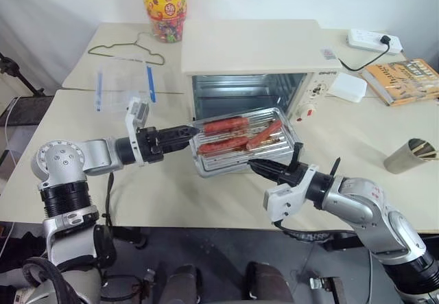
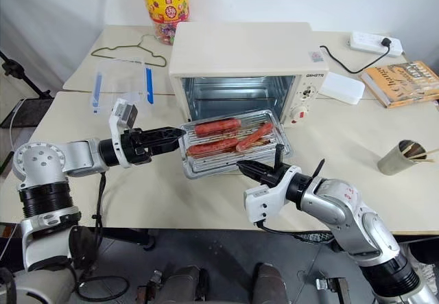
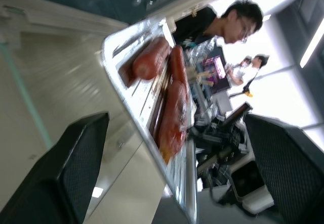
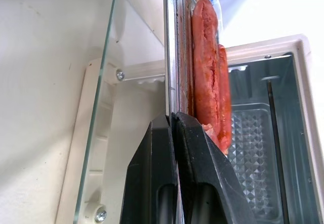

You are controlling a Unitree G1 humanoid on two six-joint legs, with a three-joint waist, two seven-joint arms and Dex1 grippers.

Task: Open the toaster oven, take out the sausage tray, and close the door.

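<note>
The cream toaster oven [image 1: 254,50] stands open at the back of the table. Its glass door [image 4: 108,92] lies folded down beneath the sausage tray [image 1: 241,141]. The shiny tray carries three red sausages [image 1: 226,124] on a wire rack and hangs just outside the oven mouth, above the door. My right gripper [image 1: 257,169] is shut on the tray's near rim [image 4: 169,57]. My left gripper [image 1: 193,133] is open at the tray's left end, its black fingers [image 3: 83,148] spread on either side of the rim.
To the left of the oven are a candy jar [image 1: 163,5], a wire hanger [image 1: 130,49] and a clear box with blue clips [image 1: 123,84]. To the right lie a power strip [image 1: 370,41], a white box [image 1: 348,88], a book [image 1: 401,79] and a metal cup [image 1: 408,156].
</note>
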